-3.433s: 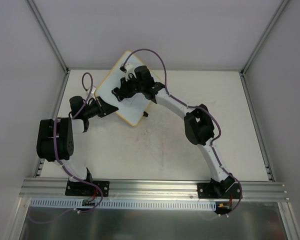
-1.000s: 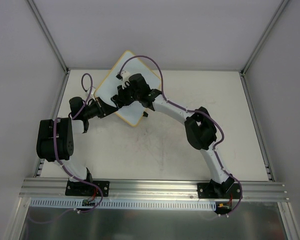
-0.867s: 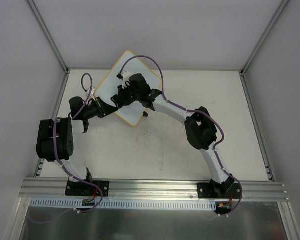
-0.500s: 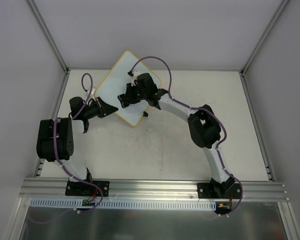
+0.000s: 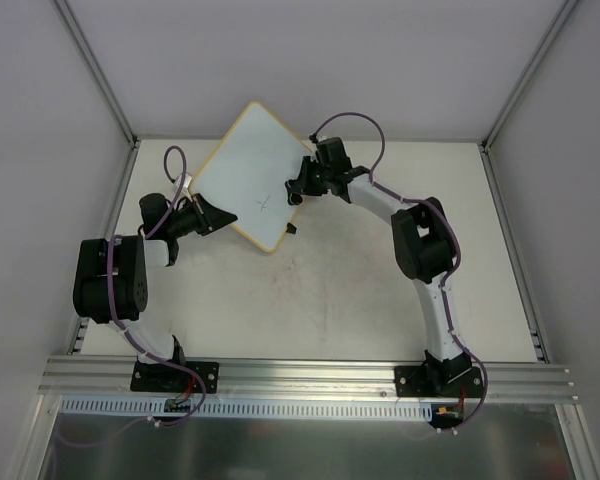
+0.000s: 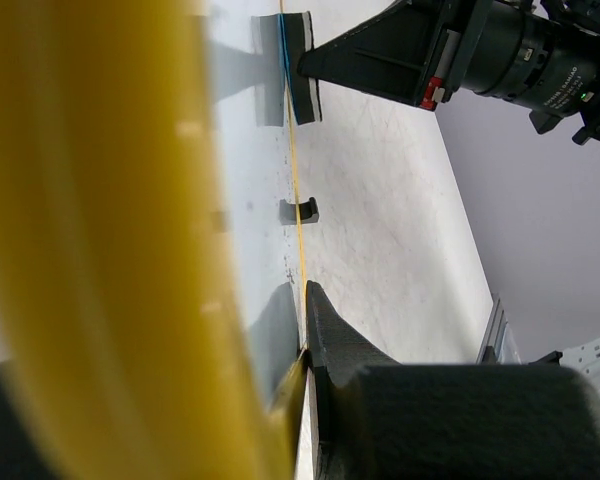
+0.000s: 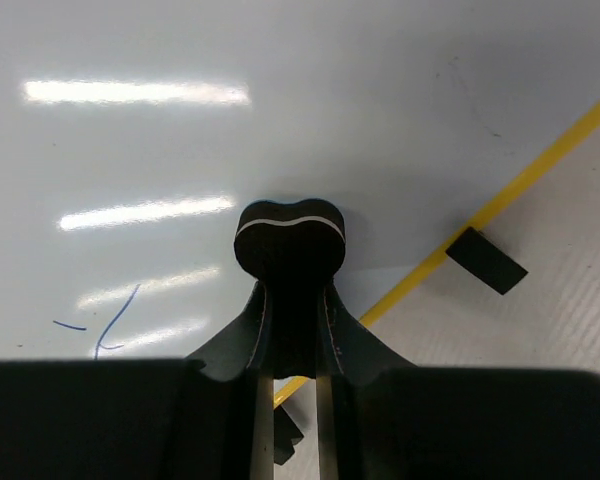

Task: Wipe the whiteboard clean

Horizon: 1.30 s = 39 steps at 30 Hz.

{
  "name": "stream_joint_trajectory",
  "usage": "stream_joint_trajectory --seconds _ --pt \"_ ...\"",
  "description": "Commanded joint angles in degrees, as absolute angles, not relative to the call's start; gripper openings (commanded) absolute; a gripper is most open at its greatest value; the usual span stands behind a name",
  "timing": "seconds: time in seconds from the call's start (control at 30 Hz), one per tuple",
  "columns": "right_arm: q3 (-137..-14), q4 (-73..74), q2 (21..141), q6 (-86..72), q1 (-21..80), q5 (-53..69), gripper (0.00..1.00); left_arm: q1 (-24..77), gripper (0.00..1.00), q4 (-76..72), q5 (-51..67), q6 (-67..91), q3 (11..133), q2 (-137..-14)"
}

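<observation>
The whiteboard (image 5: pixel 252 170) has a thin yellow frame and stands tilted at the table's back left. My left gripper (image 5: pixel 210 215) is shut on its lower left edge. In the left wrist view one dark finger (image 6: pixel 365 385) presses the yellow frame (image 6: pixel 110 230). A small thin pen mark (image 5: pixel 267 200) shows on the white face, blue in the right wrist view (image 7: pixel 100 332). My right gripper (image 5: pixel 300 188) is shut on a black eraser (image 7: pixel 288 238) with a white line. The eraser sits over the board close to its right edge (image 7: pixel 540 160). Two black clip feet (image 7: pixel 486 260) (image 6: pixel 300 211) sit on the frame.
The beige table (image 5: pixel 330 290) is scuffed in the middle. White walls with metal posts (image 5: pixel 98 75) close in the back and sides. An aluminium rail (image 5: pixel 310 378) carries both arm bases along the near edge.
My right gripper has carried the eraser from the board's middle to its right edge. The face it covered now shows, with a small mark. The left grip has not moved.
</observation>
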<state>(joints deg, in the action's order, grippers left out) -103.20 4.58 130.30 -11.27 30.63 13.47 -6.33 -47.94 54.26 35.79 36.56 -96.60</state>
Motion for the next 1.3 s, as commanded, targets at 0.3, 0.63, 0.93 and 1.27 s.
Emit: stream_joint_trajectory --seconds 0.3,0.63,0.93,1.27 --pt "-103.6 9.0 131.8 -7.7 34.2 10.3 0.00 -5.4 0.00 -45.8 57.1 31.6 35.3 -96.5" --pt "-98.8 -1.8 126.7 -2.8 42.2 16.7 0.00 -5.4 0.00 -45.8 57.1 31.7 35.2 -96.3" --pt "-99.1 -2.6 125.6 -0.4 48.4 19.9 0.00 -5.5 0.00 -45.9 57.1 31.8 35.2 -96.4" --pt "-98.1 -3.7 126.3 -0.5 50.8 18.8 0.00 -5.4 0.00 -45.9 57.1 31.9 35.2 -96.4"
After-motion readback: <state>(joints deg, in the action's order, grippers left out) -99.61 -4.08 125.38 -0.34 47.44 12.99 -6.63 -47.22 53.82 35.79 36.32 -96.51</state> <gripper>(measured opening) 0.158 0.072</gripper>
